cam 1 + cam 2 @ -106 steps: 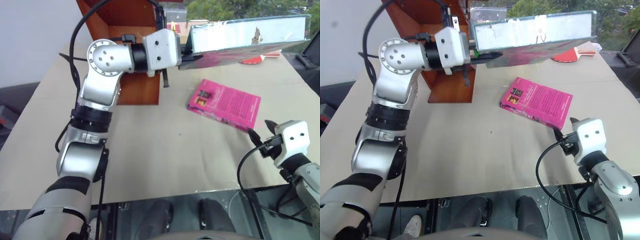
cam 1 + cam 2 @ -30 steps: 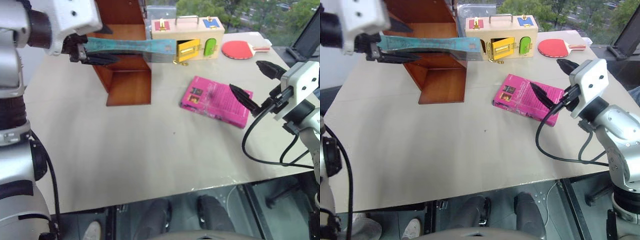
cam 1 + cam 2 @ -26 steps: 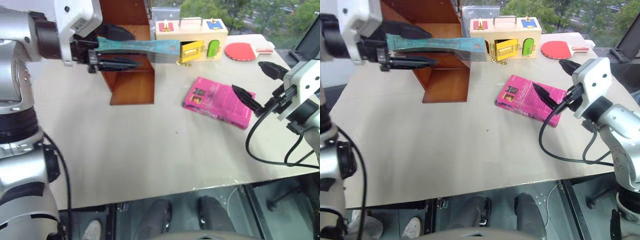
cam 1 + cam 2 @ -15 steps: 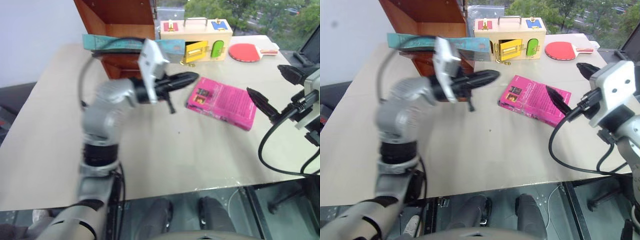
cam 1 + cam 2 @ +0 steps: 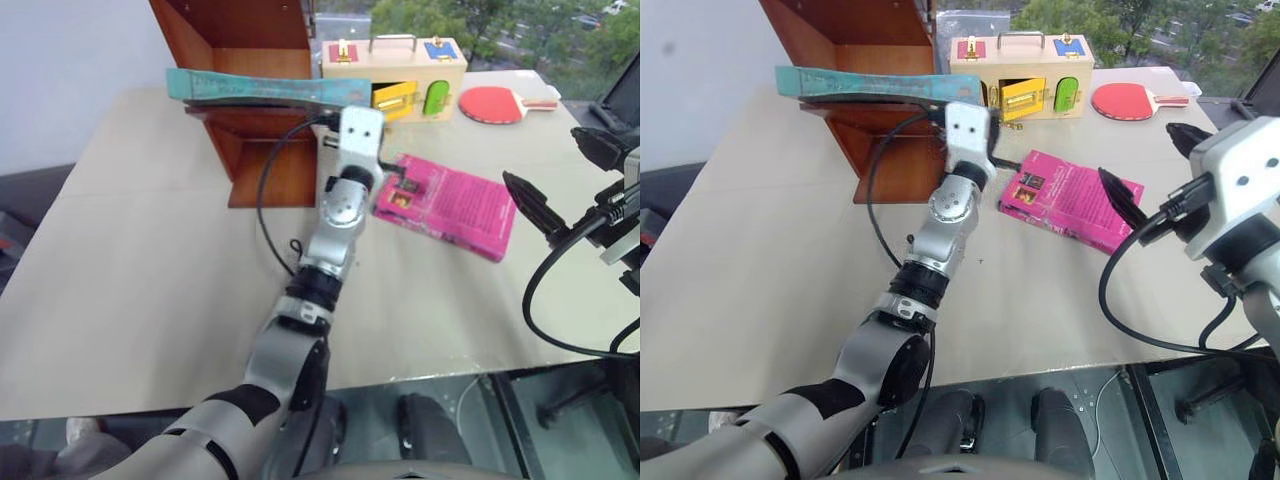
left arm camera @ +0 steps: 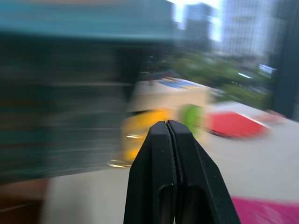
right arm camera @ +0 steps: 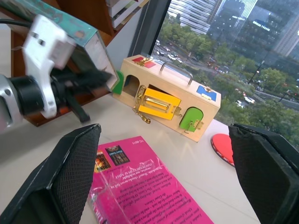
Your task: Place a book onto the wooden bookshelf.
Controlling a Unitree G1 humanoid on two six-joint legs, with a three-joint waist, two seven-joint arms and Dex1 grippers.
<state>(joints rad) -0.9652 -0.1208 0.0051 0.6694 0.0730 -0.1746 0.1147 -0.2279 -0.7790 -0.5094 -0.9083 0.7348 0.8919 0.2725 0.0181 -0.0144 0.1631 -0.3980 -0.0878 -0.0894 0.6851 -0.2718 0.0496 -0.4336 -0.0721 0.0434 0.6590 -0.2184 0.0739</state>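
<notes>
I see the book (image 5: 265, 87), thick teal hardcover with a worn speckled cover, standing on its long edge on the wooden bookshelf (image 5: 262, 150)'s horizontal board. It's crosswise, both ends overhanging past the side panels. Shelf is reddish-brown, polished, open-fronted, standing upright at the far left part of the table.

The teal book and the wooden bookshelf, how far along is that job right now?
Done, by the look of it: the thick teal hardcover book stands on its long edge on the reddish-brown wooden bookshelf, overhanging the board's edges. In hand: nothing; the left pincer is shut and empty, close below the book's near end, and the right pincer is open over the bright pink book. Left: perhaps nudging the teal book further in.
</notes>
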